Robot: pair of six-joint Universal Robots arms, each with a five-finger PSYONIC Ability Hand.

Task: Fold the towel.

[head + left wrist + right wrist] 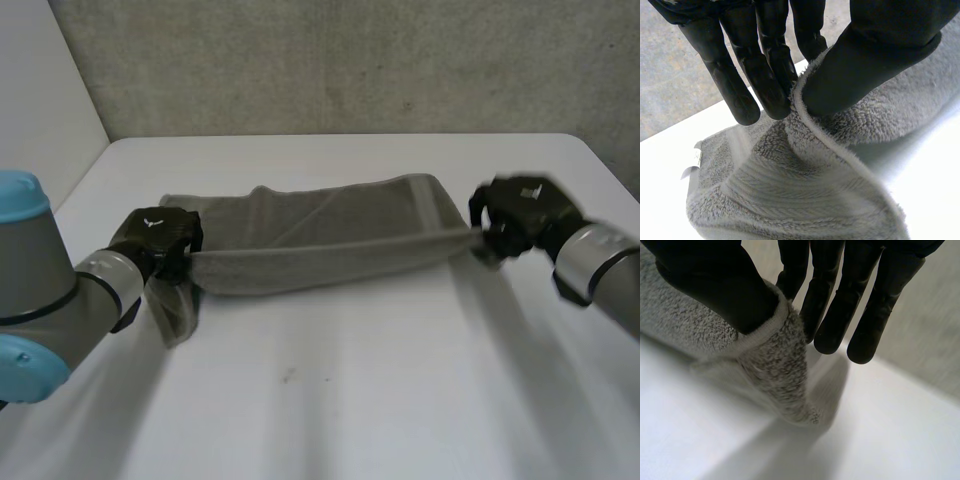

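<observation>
1 grey towel (320,245), taut, pinched by left hand (155,240) and right hand (520,212).

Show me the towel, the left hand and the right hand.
towel (330,235), head view, middle of the grey cloth
left hand (155,237), head view, back of the hand
right hand (525,207), head view, back of the hand
</observation>
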